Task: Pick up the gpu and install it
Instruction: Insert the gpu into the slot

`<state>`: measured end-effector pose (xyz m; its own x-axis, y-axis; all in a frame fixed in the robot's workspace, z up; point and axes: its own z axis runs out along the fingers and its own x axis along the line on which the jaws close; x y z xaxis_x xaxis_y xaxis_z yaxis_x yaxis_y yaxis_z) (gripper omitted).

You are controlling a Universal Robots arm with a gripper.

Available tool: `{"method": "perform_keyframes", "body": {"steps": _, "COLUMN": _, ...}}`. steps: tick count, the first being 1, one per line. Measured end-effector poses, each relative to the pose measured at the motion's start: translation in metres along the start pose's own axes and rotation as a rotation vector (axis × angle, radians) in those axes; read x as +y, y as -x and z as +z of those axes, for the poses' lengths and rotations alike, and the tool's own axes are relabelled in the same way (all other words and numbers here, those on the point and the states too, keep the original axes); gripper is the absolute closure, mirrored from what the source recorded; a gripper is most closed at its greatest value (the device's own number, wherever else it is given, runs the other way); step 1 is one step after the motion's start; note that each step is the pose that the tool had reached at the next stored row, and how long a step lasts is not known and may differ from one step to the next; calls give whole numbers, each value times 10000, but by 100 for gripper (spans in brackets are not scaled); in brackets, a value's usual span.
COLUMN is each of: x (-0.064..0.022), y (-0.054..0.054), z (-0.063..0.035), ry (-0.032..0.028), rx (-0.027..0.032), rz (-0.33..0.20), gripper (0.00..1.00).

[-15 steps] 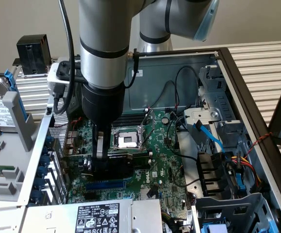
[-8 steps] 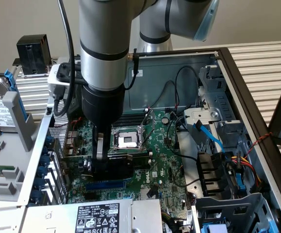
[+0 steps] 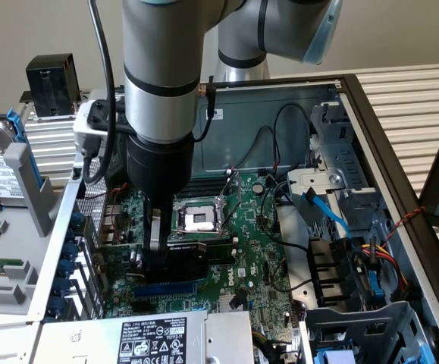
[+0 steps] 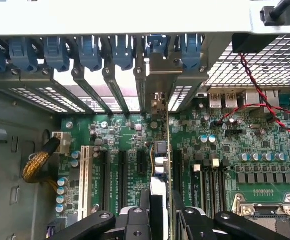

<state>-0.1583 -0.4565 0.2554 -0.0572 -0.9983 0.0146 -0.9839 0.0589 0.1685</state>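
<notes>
While the pincer (image 3: pixel 158 258) grips the gpu (image 3: pixel 187 258) edge-on, lower centre of the exterior view | pickup is done | card at motherboard (image 3: pixel 261 250) slot, full seating unconfirmed

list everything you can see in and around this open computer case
large green motherboard: one, green, floor of the case
small green gpu card with black shroud: one, green and black, on edge over the motherboard's slots
silver cpu socket: one, silver, beside the gpu
long white expansion slot: one, white, on the motherboard
plastic slot clips: several, blue, along the case's rear wall
flat blue cable: one, blue, exterior view's right
twisted wire: one, red and black, over the motherboard
gripper: one, black, shut on the gpu
</notes>
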Motion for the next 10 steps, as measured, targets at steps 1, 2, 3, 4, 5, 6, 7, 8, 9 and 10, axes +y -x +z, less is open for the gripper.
{"method": "perform_keyframes", "body": {"steps": 1, "x": -1, "y": 0, "z": 2, "ry": -1, "rx": -1, "rz": 0, "gripper": 73}}
{"method": "perform_keyframes", "body": {"steps": 2, "x": -1, "y": 0, "z": 5, "ry": -2, "rx": -2, "rz": 0, "gripper": 73}}
{"method": "perform_keyframes", "body": {"steps": 3, "x": -1, "y": 0, "z": 6, "ry": -3, "rx": -1, "rz": 0, "gripper": 73}}
{"method": "perform_keyframes", "body": {"steps": 4, "x": -2, "y": 0, "z": 11, "ry": -6, "rx": -4, "rz": -1, "gripper": 73}}
{"method": "perform_keyframes", "body": {"steps": 5, "x": -3, "y": 0, "z": 15, "ry": -8, "rx": -4, "rz": 0, "gripper": 73}}
{"method": "perform_keyframes", "body": {"steps": 6, "x": -4, "y": 1, "z": 19, "ry": -11, "rx": -4, "rz": -1, "gripper": 73}}
{"method": "perform_keyframes", "body": {"steps": 7, "x": -5, "y": 0, "z": 22, "ry": -12, "rx": -2, "rz": -1, "gripper": 73}}
{"method": "perform_keyframes", "body": {"steps": 8, "x": -4, "y": 0, "z": 24, "ry": -13, "rx": -1, "rz": 0, "gripper": 73}}
{"method": "perform_keyframes", "body": {"steps": 9, "x": -4, "y": 0, "z": 26, "ry": -17, "rx": -2, "rz": 0, "gripper": 73}}
{"method": "perform_keyframes", "body": {"steps": 10, "x": -4, "y": 0, "z": 28, "ry": -21, "rx": -1, "rz": 0, "gripper": 73}}
